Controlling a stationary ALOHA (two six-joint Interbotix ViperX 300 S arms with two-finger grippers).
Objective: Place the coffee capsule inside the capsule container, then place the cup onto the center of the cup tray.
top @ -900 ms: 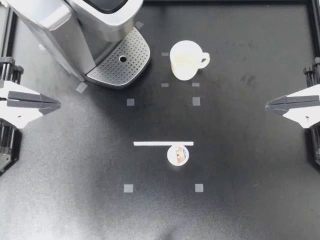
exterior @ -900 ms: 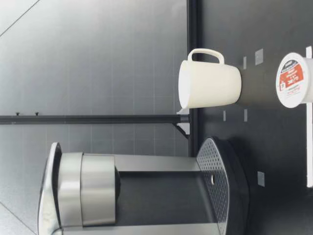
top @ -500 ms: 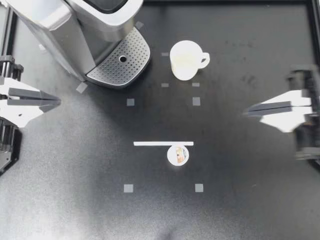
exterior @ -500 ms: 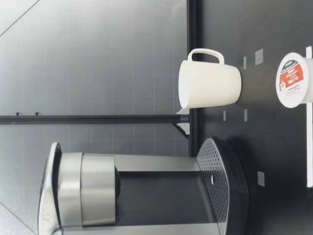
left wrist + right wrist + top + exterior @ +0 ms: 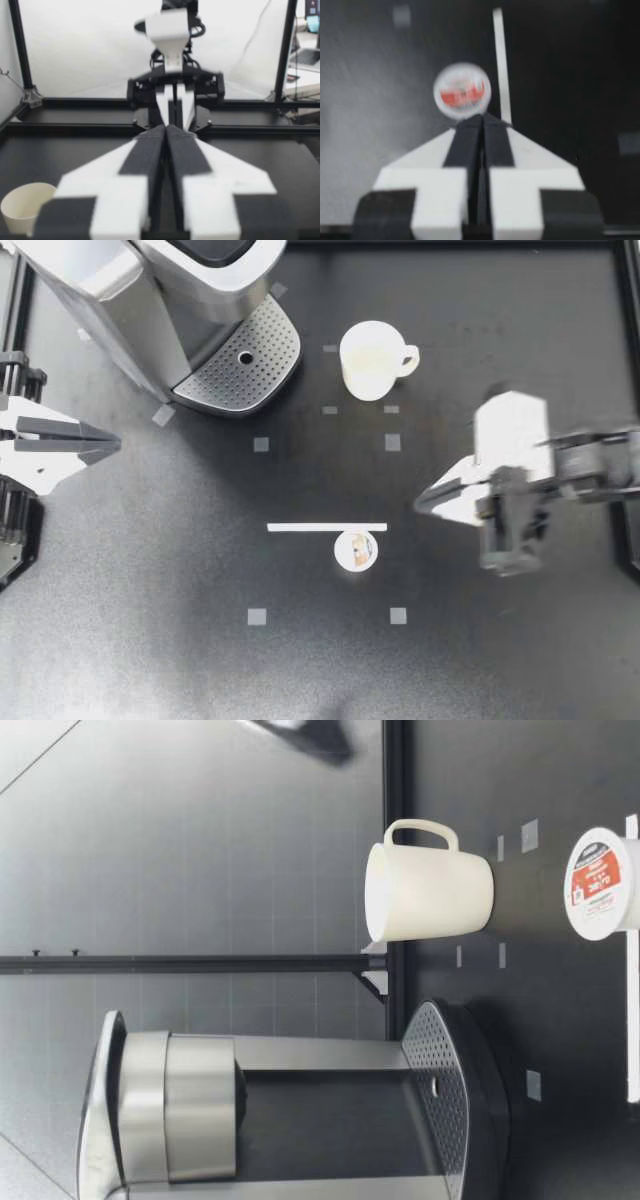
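The white coffee capsule [image 5: 356, 549] sits lid-up just below a white strip [image 5: 327, 527] at mid-table. The cream cup [image 5: 371, 360] stands upright to the right of the machine's perforated cup tray [image 5: 262, 368]. My right gripper [image 5: 420, 507] is shut and empty, its tip a short way right of the capsule. In the right wrist view the capsule [image 5: 462, 91] lies just ahead of the shut gripper [image 5: 481, 118]. My left gripper [image 5: 115, 445] rests shut at the left edge. The left wrist view shows that gripper [image 5: 165, 128] shut, with the cup [image 5: 25, 207] off to one side.
The silver coffee machine [image 5: 150, 290] fills the back left corner. Small grey tape squares [image 5: 392, 442] mark the black table. In the low view the cup [image 5: 430, 892] and capsule [image 5: 603, 884] stand on the table, and a blurred dark gripper part [image 5: 305, 735] hangs high above the cup.
My right arm has swung in from the right edge toward the capsule, and a blurred part of it has come into the low view. The left arm, cup and capsule have not moved.
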